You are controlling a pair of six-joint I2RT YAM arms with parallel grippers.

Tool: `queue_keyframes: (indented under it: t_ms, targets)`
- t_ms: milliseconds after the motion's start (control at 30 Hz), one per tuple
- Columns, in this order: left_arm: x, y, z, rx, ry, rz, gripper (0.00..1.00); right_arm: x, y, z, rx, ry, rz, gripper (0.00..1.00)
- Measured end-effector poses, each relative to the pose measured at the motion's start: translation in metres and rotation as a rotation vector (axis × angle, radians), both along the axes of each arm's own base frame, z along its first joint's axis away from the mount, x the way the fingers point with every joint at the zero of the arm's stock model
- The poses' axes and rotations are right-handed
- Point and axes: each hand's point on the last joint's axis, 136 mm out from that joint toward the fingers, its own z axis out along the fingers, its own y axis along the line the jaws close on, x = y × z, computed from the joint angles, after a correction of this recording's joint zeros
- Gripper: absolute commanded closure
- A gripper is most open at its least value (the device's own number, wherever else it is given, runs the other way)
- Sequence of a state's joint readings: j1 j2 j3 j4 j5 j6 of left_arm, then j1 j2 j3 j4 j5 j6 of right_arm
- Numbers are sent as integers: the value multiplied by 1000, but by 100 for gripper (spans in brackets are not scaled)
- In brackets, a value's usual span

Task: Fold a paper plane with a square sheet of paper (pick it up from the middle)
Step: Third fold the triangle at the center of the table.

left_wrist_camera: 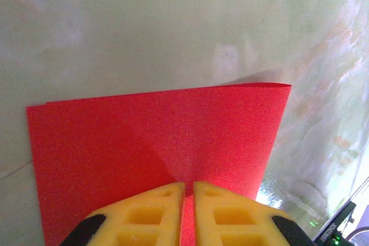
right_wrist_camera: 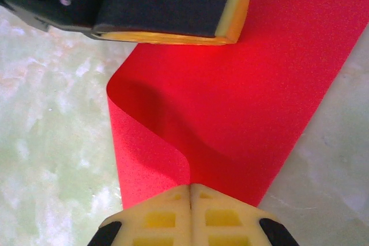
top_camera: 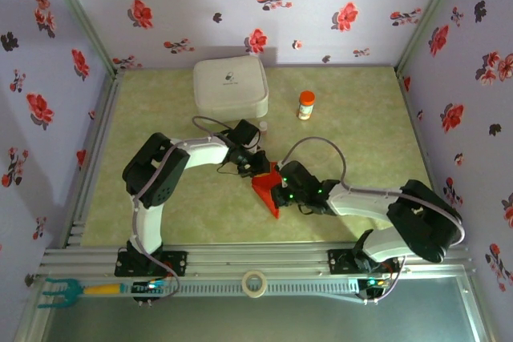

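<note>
Top external view, reading left to right: your left gripper stands at the far side of the thin bright red square sheet of paper, which lies mid-table between the arms, and your right gripper meets it from the right. Left wrist view: the yellow pads are almost together on top of the red sheet, with no edge between them. Two layers show, slightly offset along the left edge. Right wrist view: the pads are closed on a flap that curls over in a soft, uncreased bend. Judgement: an early fold is in hand. The next move calls for lining up the flap's edge and pressing that bend flat while the left claw anchors. From above, the red shape runs long from far to near, narrowing to a point toward the near edge.
</note>
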State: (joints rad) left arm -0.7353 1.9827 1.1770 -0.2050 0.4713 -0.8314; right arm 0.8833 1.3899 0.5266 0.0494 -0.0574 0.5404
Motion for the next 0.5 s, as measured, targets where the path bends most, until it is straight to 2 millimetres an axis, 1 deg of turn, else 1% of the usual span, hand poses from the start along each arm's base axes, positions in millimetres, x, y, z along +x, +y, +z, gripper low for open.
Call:
queue_keyframes:
  t_ms: [233,500]
  targets:
    - [0,0,0,1,-4,1,86,3,-4,-7,-52,4,-10,100]
    - [0,1,0,2,-7,3,86,4,-6,-10,-70,8,-18,100]
